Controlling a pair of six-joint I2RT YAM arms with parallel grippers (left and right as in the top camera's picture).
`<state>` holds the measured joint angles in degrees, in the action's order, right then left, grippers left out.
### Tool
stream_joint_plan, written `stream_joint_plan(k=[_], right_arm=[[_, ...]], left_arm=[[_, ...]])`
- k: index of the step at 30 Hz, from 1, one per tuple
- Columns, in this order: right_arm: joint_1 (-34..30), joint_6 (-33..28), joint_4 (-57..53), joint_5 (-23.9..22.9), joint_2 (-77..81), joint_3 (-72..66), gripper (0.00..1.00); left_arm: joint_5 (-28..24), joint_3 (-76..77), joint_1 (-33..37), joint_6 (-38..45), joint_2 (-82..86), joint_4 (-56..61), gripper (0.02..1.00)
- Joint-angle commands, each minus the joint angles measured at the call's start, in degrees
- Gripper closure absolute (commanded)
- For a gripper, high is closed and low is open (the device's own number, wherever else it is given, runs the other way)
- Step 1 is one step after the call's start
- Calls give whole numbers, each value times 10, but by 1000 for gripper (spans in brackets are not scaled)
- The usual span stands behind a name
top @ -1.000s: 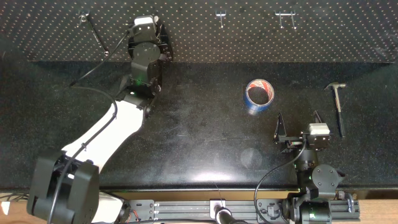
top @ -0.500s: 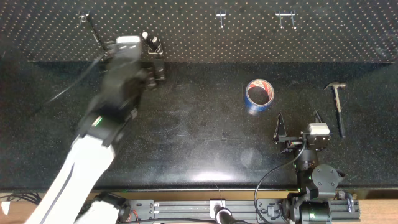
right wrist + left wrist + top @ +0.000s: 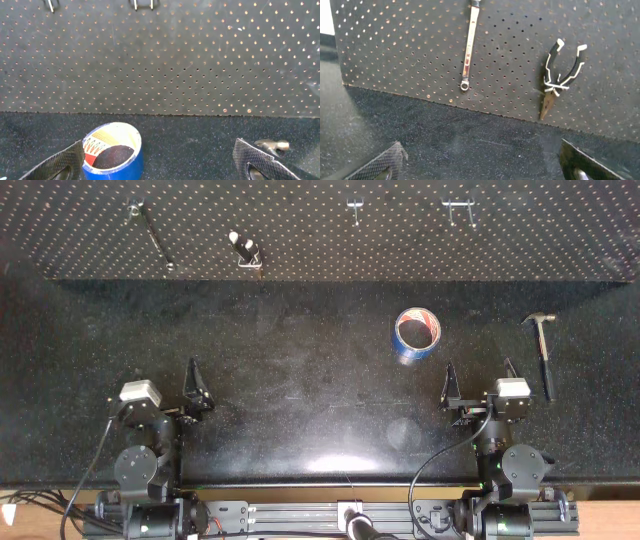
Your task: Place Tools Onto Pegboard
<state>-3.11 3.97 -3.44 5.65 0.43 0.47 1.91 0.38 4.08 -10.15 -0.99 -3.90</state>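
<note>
A silver wrench (image 3: 150, 235) and black-and-white pliers (image 3: 245, 252) hang on the pegboard (image 3: 320, 250) at the far left. In the left wrist view the wrench (image 3: 467, 50) and pliers (image 3: 560, 75) hang side by side. A blue tape roll (image 3: 417, 333) and a hammer (image 3: 543, 350) lie on the black table at the right. My left gripper (image 3: 163, 383) sits low near its base, open and holding nothing (image 3: 480, 170). My right gripper (image 3: 480, 380) is open too, with the tape roll (image 3: 112, 150) just ahead and the hammer head (image 3: 272, 145) beside one finger.
Two bare metal hooks (image 3: 355, 210) (image 3: 460, 212) stick out of the pegboard's upper right part. The black table (image 3: 300, 360) stretches between the arms and the board.
My left arm has pulled back from the pegboard to its base, leaving the pliers hanging on the board. The right arm has kept still.
</note>
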Motion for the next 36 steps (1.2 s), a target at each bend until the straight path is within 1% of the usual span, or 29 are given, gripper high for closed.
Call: stream_joint_plan(k=[1,12,15,16,17,18,19,21,22,23,24,25,26,27,28,29,30,31,33,34,36], right_arm=[[-2,-1,-1,-1,-4,-2,27],[-2,-2,-1,-1,-4,-2,25],[-2,-1,-5,-9,0,-2,27],[-3,4,-5,1,16,1,27],[-6,8,-26,15,42,30,25],[-5,9,-62,17,72,73,27],[-4,21,-164,21,160,188,27],[10,20,-283,93,351,384,27],[42,20,-368,159,486,498,27],[59,20,-435,217,569,564,27],[68,17,-469,247,637,615,27],[82,22,-506,276,744,686,27],[88,11,-523,287,791,713,27],[94,11,-523,284,828,727,27],[108,51,-531,282,877,743,27],[123,115,-541,261,914,746,27],[131,178,-549,199,938,746,27],[132,212,-549,170,954,746,27],[133,235,-530,164,975,749,25],[134,235,-532,145,988,755,27],[134,245,-530,93,1010,767,27]], left_arm=[[-17,-1,-11,47,9,-5,18],[-17,-1,-11,47,8,-6,18],[-17,-1,-11,47,8,-6,18],[-17,-1,-11,47,8,-6,18],[-17,-1,-11,47,8,-6,18],[-17,-1,-11,47,8,-6,18],[-17,-1,-11,47,8,-6,18],[-17,-1,-11,47,8,-6,18],[-17,-1,-11,47,8,-6,20],[-17,-1,-11,47,8,-6,18],[-17,-1,-11,47,8,-6,18],[-17,-1,-11,47,8,-6,18],[-17,-1,-11,47,8,-6,18],[-17,-1,-11,47,8,-6,18],[-17,-1,-11,47,8,-6,18],[-17,-1,-11,47,8,-6,18],[-17,-1,-11,47,8,-6,18],[-17,-1,-11,47,8,-6,18],[-17,-1,-11,47,8,-6,18],[-17,-1,-11,47,8,-6,18],[-17,-1,-11,47,8,-6,20]])
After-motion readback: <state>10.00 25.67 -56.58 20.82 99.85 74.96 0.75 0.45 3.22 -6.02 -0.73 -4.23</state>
